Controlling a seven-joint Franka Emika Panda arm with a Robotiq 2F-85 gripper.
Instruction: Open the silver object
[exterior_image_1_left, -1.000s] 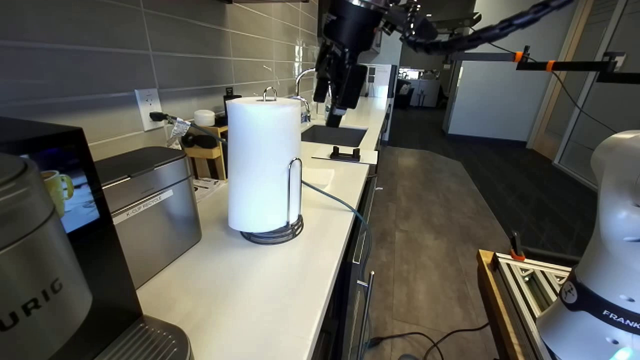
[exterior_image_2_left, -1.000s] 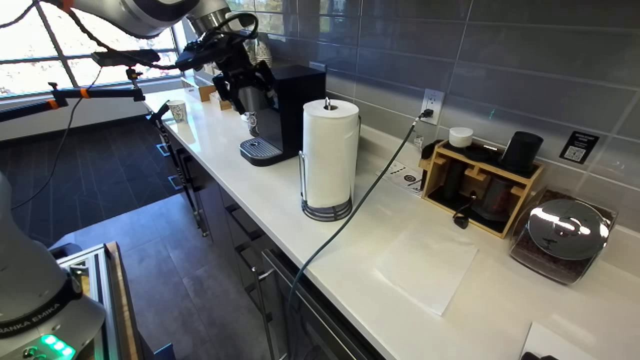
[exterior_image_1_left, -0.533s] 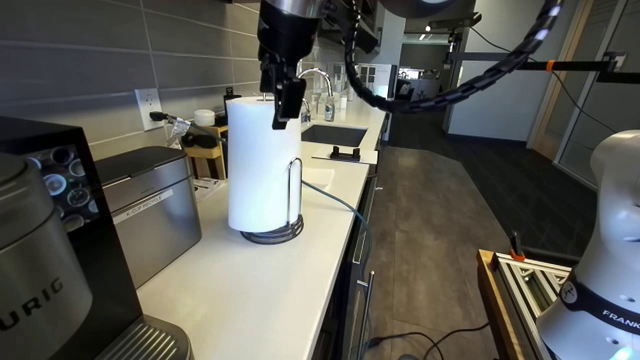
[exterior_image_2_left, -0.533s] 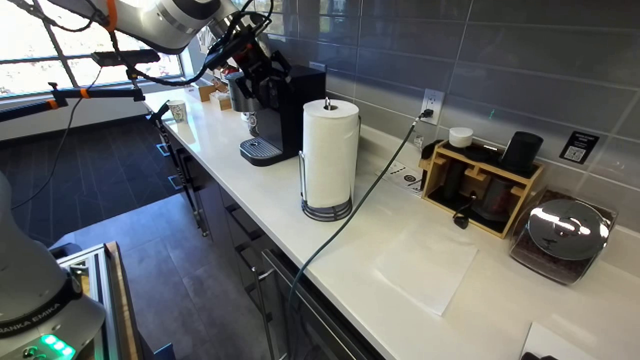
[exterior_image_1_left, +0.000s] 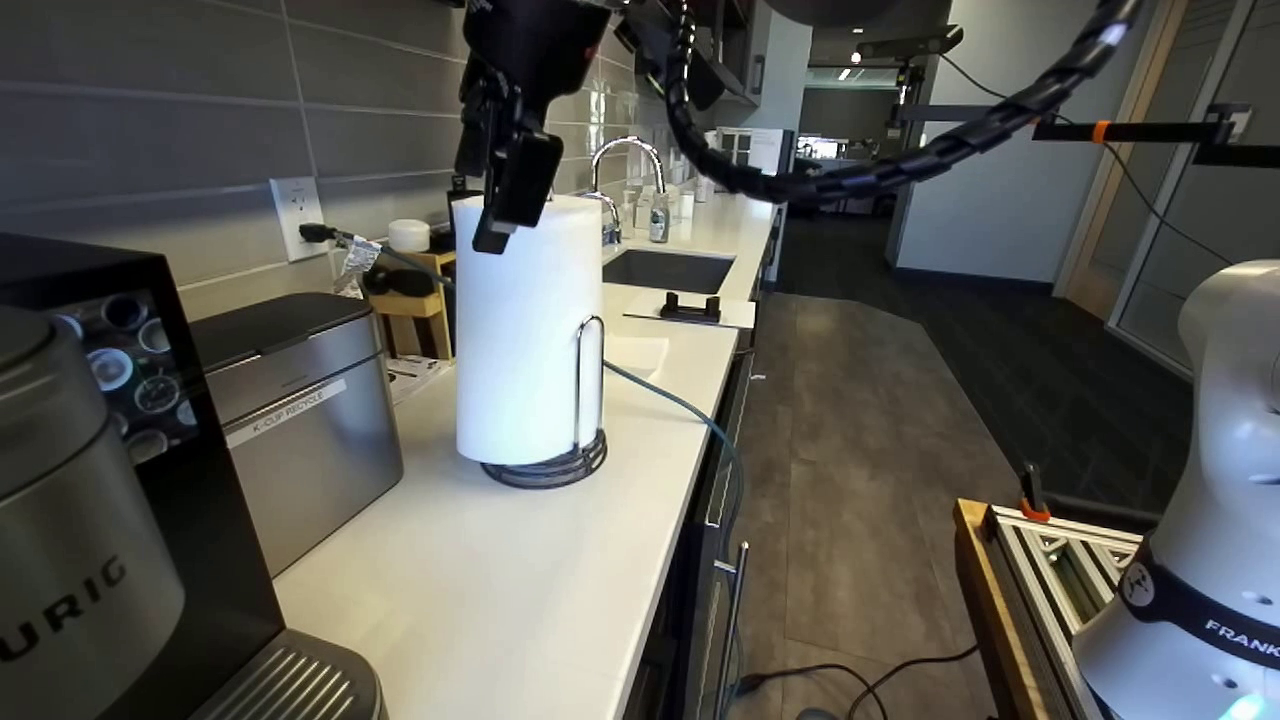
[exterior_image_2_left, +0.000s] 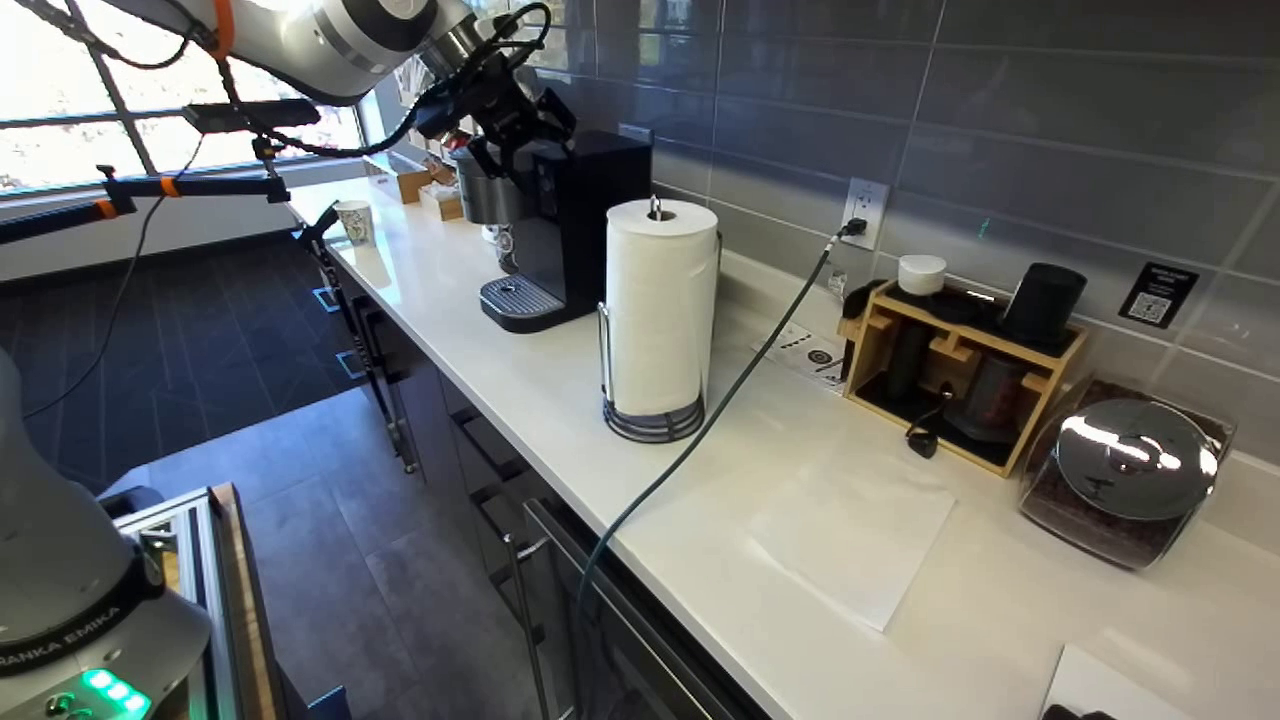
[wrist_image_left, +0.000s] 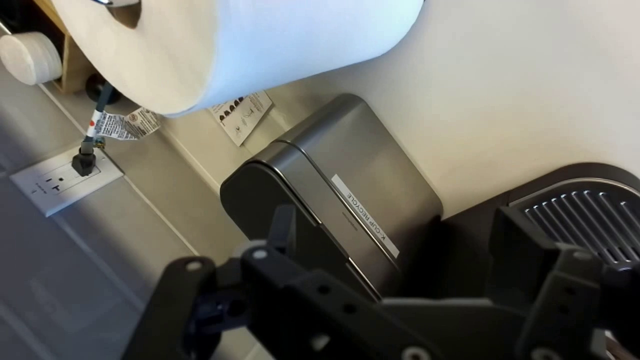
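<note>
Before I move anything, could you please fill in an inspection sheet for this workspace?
Surface: white countertop, with a white sheet lying on it.
Job's things: brushed-steel K-cup recycle bin, upright, its dark lid shut.
Clutter: paper towel roll on a wire holder, Keurig coffee maker, printed leaflet near the bin.
Tool: open, holding nothing, raised apart from the bin.
Cables: power cord from an outlet crosses the countertop and drops past its front edge; black sleeved cable loops beside the tool.
Surroundings: tiled wall behind the countertop, sink past the roll, bright windows in the background.
</note>
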